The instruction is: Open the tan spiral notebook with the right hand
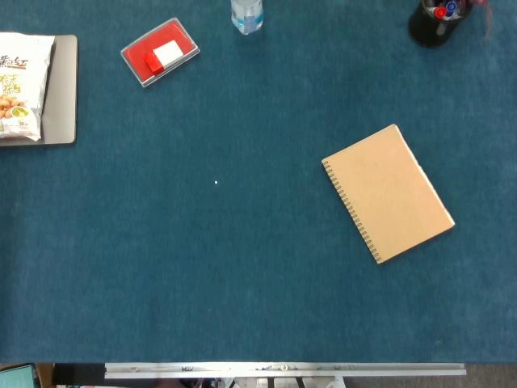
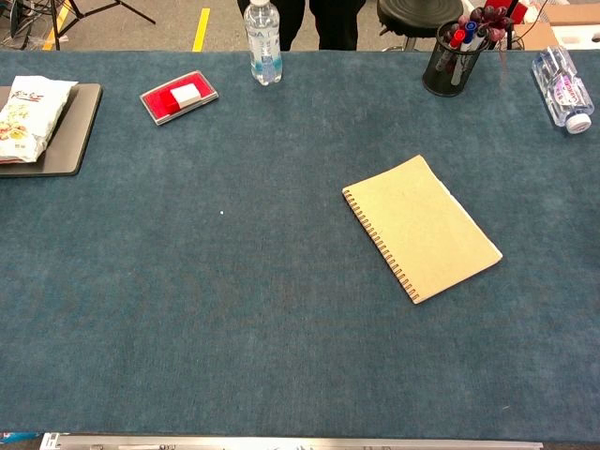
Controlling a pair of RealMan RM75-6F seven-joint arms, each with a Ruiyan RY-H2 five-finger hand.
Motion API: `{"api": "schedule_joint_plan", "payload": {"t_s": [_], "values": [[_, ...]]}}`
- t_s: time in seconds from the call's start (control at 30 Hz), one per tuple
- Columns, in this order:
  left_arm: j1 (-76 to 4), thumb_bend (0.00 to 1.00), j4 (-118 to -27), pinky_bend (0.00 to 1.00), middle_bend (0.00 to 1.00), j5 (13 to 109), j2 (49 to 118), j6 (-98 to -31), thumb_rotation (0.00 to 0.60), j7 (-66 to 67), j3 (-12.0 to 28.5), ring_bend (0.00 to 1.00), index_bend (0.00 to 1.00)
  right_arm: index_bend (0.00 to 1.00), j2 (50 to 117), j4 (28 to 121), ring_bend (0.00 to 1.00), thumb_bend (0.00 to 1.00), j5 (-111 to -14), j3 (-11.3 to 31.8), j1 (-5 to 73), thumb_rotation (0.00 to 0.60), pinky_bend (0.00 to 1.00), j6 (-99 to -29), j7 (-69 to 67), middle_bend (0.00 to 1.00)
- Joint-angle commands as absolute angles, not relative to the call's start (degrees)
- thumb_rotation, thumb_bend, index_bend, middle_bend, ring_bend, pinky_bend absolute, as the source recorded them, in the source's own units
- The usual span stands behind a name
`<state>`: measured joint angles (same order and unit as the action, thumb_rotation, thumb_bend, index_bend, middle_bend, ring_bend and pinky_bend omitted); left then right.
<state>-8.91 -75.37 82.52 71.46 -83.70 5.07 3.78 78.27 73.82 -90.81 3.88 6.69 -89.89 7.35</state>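
Lying flat and closed on the blue felt-covered desk [image 1: 202, 267], the tan spiral-bound notebook with a plain card cover [image 1: 388, 192] sits right of centre, turned at an angle so its wire binding runs along the left edge and the free edge faces right and away. That placement seems meant for the right arm: the cover's loose edge is on the right side, so it would swing over leftward about the spiral.

Neither hand appears in the head view or the chest view, though both are open; the notebook's position relative to the right hand cannot be told. The task looks not yet begun.

Well apart from the notebook stand a red plastic box [image 1: 160, 52], a clear water bottle [image 2: 263, 39] and a black pen cup [image 2: 453, 58] along the far edge.
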Motion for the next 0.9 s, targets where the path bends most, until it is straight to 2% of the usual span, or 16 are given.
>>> {"api": "schedule_joint_plan", "payload": {"t_s": [0.03,0.43,0.6,0.7,0.9], "values": [[-8.8,0.05,-74.7,0.34,0.27,82.9,71.8,-84.0,0.6,4.5,3.7,0.16,0.37,0.21,78.2,73.9,0.12,0.08,-90.8,4.0,6.9,0.6,0.17,-89.6,7.0,0.12],[-8.0,0.04,-75.4,0.34,0.27,82.0,71.3,-84.0,0.6,4.4,4.0,0.16,0.38,0.21,78.2,74.0,0.12,0.08,-90.1,3.8,7.6,0.6,0.17,-87.5,6.0,0.12],[-8.0,0.04,-75.5,0.34,0.27,81.9,71.3,-84.2,0.6,4.1,4.3,0.16,0.38,0.21,78.6,73.1,0.12,0.08,-90.5,3.5,7.9,0.6,0.21,-87.0,6.4,0.12],[-7.8,0.04,-75.7,0.34,0.27,82.2,71.2,-84.4,0.6,3.8,4.2,0.16,0.38,0.21,79.1,69.8,0.12,0.08,-92.7,2.9,9.1,0.6,0.23,-87.0,6.6,0.12],[-7.4,0.04,-76.1,0.34,0.27,82.6,70.9,-85.4,0.6,3.4,4.3,0.16,0.39,0.21,81.1,58.0,0.12,0.08,-98.7,1.8,13.3,0.6,0.25,-87.8,-1.5,0.14]]}}
